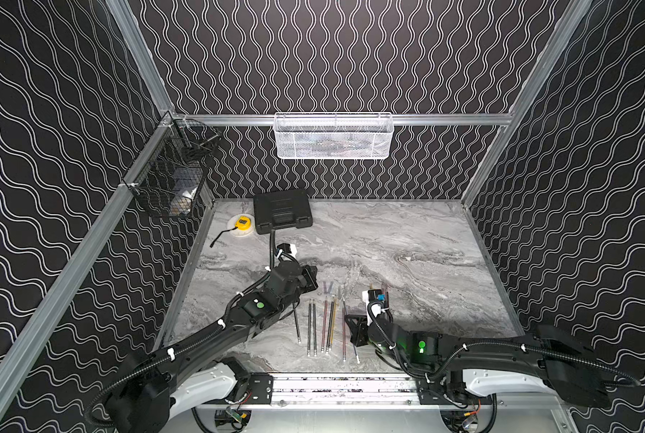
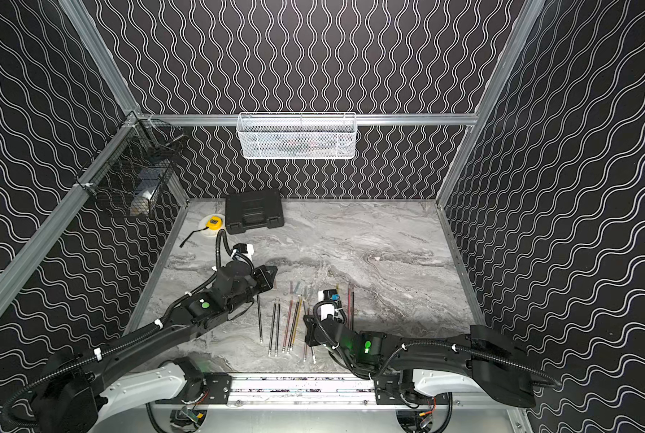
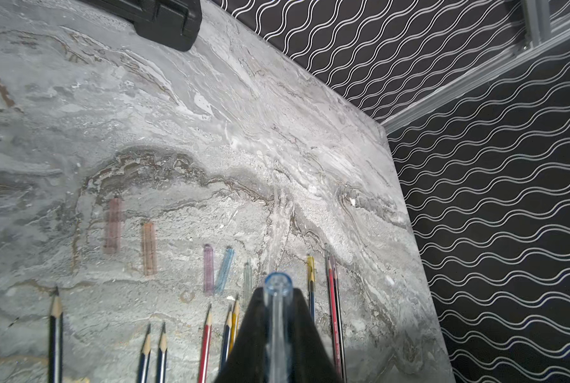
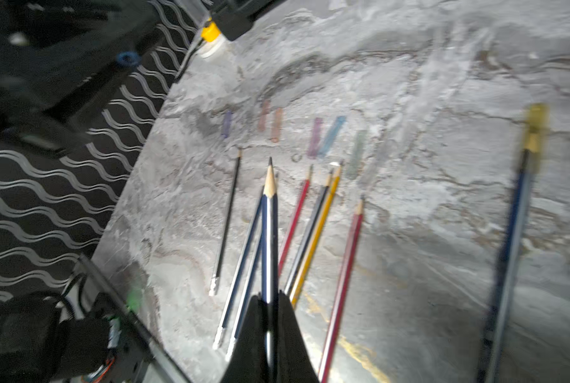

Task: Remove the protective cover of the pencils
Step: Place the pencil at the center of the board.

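Nearest the rail [image 1: 332, 386], the right hand [image 4: 270, 300] grips a bare dark pencil [image 4: 269, 215], tip pointing away. The pencils [image 1: 322, 326] lie parallel on the worktop [image 1: 426, 243], tips away too. Farther out, the left hand [image 3: 278, 293] pinches a clear blue cover [image 3: 278, 282]. A yellow-capped pencil [image 4: 522, 215] lies right of the row, nearer the right hand.

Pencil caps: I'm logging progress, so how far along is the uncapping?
Done: several loose caps lie beyond bare pencils. In hand: the left gripper grips a clear blue cap, the right gripper a bare blue pencil. Left: the yellow-capped pencil, perhaps the red and black pair beside it.
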Available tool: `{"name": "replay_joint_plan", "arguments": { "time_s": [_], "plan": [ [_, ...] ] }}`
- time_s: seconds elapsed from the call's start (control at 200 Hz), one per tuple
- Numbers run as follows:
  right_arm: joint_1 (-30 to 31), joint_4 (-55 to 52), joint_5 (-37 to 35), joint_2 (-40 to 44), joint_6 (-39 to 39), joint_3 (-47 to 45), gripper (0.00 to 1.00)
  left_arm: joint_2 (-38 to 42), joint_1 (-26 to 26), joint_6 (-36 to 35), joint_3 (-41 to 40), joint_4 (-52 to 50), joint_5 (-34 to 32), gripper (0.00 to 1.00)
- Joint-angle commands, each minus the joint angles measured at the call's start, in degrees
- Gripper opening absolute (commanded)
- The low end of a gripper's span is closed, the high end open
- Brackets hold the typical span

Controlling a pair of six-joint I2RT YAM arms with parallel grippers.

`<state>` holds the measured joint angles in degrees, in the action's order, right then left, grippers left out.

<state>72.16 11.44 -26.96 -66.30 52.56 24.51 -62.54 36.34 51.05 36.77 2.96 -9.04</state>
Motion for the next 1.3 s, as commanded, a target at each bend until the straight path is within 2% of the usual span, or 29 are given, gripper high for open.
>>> {"name": "replay_joint_plan", "arguments": {
  "time_s": [0.0,0.475,1.041,1.291],
  "plan": [
    [-2.44,-3.49,-1.00,-0.33,5.15,-0.95,0.00,-0.80,0.05,-0.65,0.04,1.61,1.07,0.11],
    [-8.77,-1.96,6.51,-13.58,7.76,1.90,0.00,-0.65,3.32,-1.65,0.23,-0.06,-0.25,0.10],
    [-9.85,-2.44,7.38,-19.29,8.09,4.05,0.00,0.84,4.25,-1.81,0.06,-0.86,-0.81,0.10],
    [-9.96,-2.61,7.53,-19.92,8.43,4.28,0.12,1.37,4.29,-1.94,0.21,-1.23,-0.86,0.10]
  ]
}}
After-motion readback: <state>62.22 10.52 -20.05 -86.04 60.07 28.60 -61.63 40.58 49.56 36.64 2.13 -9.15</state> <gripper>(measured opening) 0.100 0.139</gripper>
